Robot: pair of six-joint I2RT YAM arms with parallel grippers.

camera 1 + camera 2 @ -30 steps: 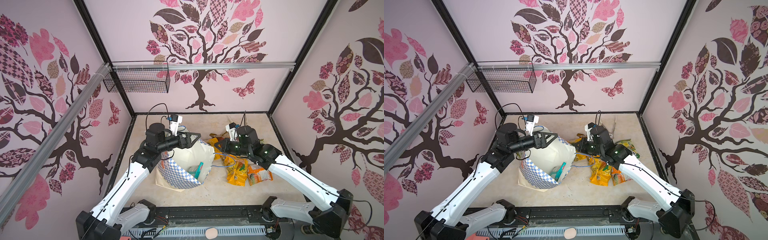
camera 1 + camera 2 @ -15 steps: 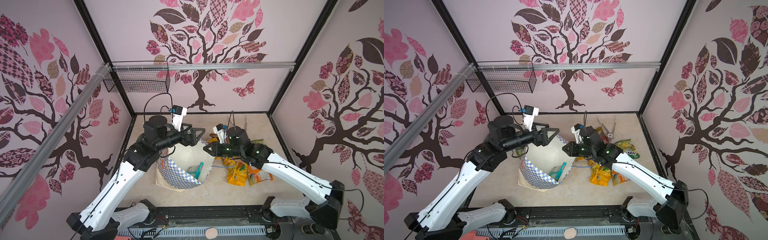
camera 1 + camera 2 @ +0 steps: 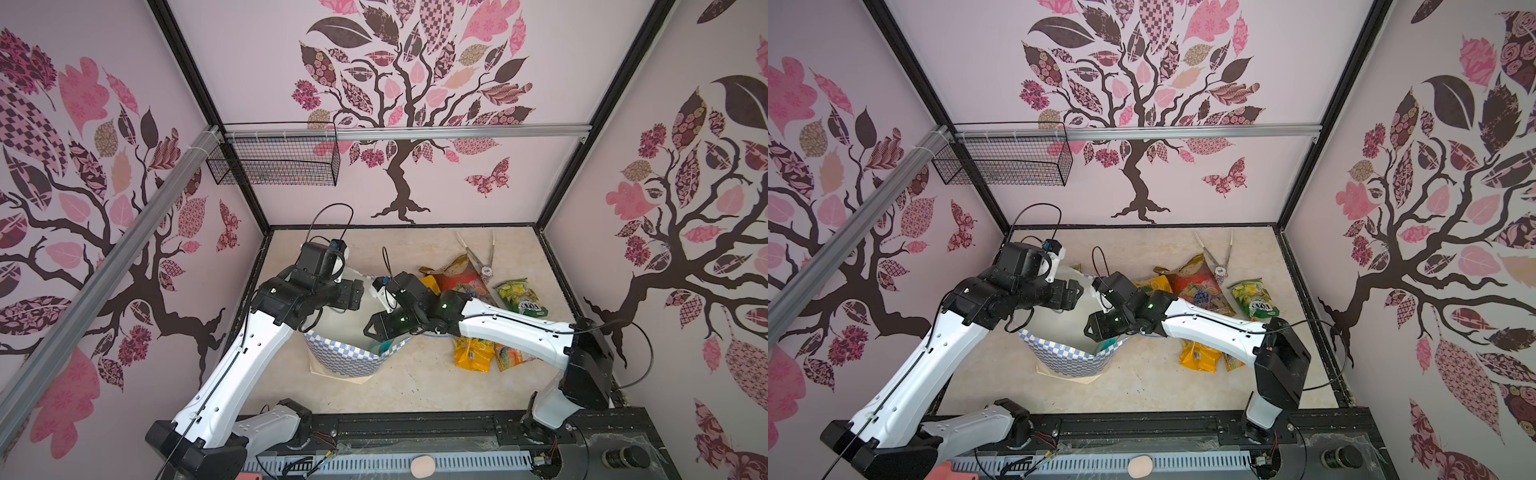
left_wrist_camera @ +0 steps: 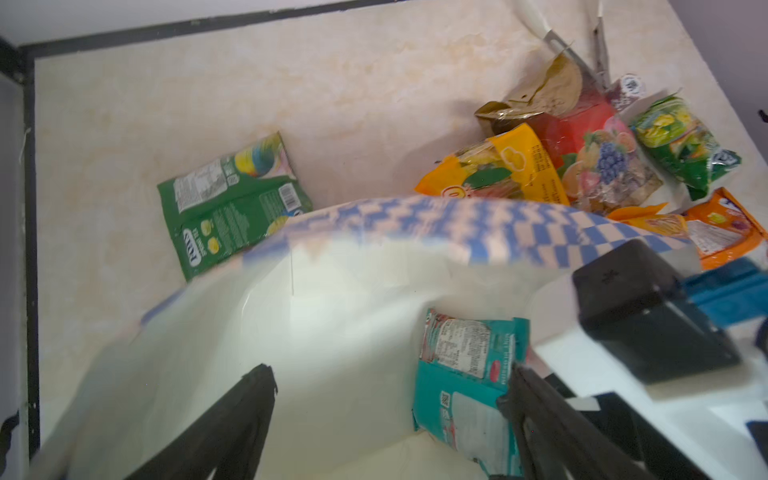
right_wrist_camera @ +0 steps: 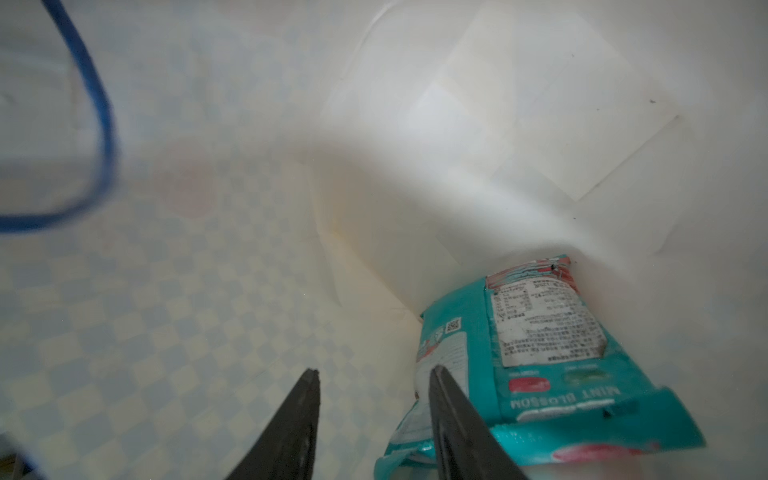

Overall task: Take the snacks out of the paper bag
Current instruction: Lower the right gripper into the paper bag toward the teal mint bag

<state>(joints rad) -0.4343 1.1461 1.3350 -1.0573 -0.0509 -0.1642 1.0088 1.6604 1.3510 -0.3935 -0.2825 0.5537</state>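
In both top views the paper bag (image 3: pixel 345 359) stands open toward 8 o'clock on the table (image 3: pixel 415 386), its checkered band facing 6. The left gripper (image 3: pixel 353 293) hangs over the 12 o'clock side of the bag's mouth. The right gripper (image 3: pixel 372 328) reaches into the mouth from 3 o'clock, above a teal packet (image 3: pixel 1108 343) inside. Loose at 3 o'clock from the bag lie orange packets (image 3: pixel 473 353). At 2 o'clock lie a red packet (image 3: pixel 461 278) and a green packet (image 3: pixel 519 295), with tongs (image 3: pixel 485 272) beyond them.

In the left wrist view the left gripper (image 4: pixel 388 370) has its jaws spread wide and empty over the bag's white inside. The teal packet (image 4: pixel 465 374) lies on the bag's floor beside one finger. A second green packet (image 4: pixel 232 203) lies on the table just outside the rim.

In the right wrist view the right gripper (image 5: pixel 374 370) has its jaws narrowly parted with nothing between them. One fingertip overlaps the teal packet's (image 5: pixel 561 353) edge; whether they touch I cannot tell. A blue cord handle (image 5: pixel 99 124) shows blurred.
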